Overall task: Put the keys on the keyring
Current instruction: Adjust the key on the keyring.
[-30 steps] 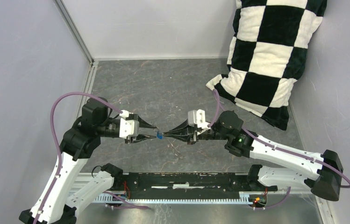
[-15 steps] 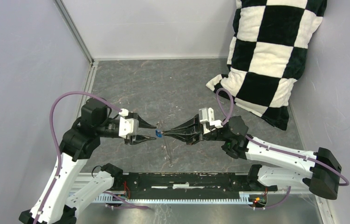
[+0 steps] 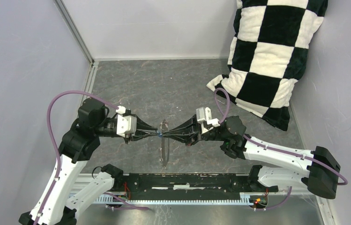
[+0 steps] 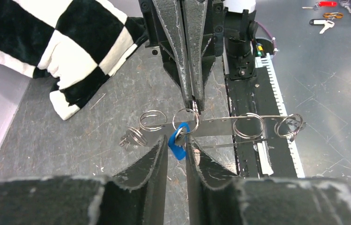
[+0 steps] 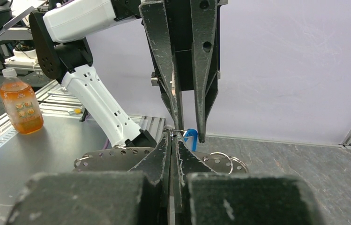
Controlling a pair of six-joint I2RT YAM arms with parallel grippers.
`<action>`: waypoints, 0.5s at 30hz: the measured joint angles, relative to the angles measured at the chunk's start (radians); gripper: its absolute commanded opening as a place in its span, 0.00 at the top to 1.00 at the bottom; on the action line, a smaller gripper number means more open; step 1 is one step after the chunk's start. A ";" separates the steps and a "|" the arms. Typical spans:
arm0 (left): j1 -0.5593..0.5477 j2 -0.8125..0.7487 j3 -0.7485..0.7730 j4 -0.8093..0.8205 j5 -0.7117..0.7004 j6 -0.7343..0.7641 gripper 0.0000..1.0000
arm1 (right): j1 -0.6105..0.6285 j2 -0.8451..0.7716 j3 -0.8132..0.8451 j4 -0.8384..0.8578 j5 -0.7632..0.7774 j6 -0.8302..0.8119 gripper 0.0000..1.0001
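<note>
A tiny blue key [image 4: 177,149] hangs by its head hole on one keyring [image 4: 175,116] of a perforated metal strip [image 4: 218,126]. My right gripper [image 4: 192,105] comes in from the right and is shut on that keyring. My left gripper [image 4: 177,139] faces it, both pads pressed close against the blue key. From above, the two grippers meet tip to tip [image 3: 160,135] over the floor, and the strip [image 3: 164,150] looks like a thin rod. In the right wrist view the right gripper [image 5: 172,136] pinches the ring wire, with the blue key [image 5: 191,138] just behind it.
The strip carries several more rings [image 4: 248,125], with a loose bunch [image 4: 133,137] at one end. A checkered pillow [image 3: 267,56] leans in the back right corner. More keys [image 4: 325,23] and an orange bottle [image 5: 21,105] lie outside the work cell. The arms' base rail [image 3: 182,183] runs along the near edge.
My left jaws have narrowed around the blue key. The right arm has shifted and turned, and the ring strip now hangs in plain view under the fingertips.
</note>
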 measured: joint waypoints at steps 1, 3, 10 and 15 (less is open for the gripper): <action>0.000 0.000 0.000 -0.001 0.006 0.000 0.74 | 0.000 0.000 0.000 0.003 0.000 0.003 1.00; 0.000 0.002 0.000 -0.005 0.014 -0.001 0.77 | -0.001 0.000 0.000 0.008 0.000 0.003 1.00; 0.000 0.025 0.000 -0.048 0.048 0.000 0.98 | -0.001 -0.001 0.000 0.020 0.013 0.003 1.00; 0.000 0.028 0.005 -0.062 0.047 0.000 0.98 | -0.001 -0.013 0.000 0.001 0.034 -0.009 1.00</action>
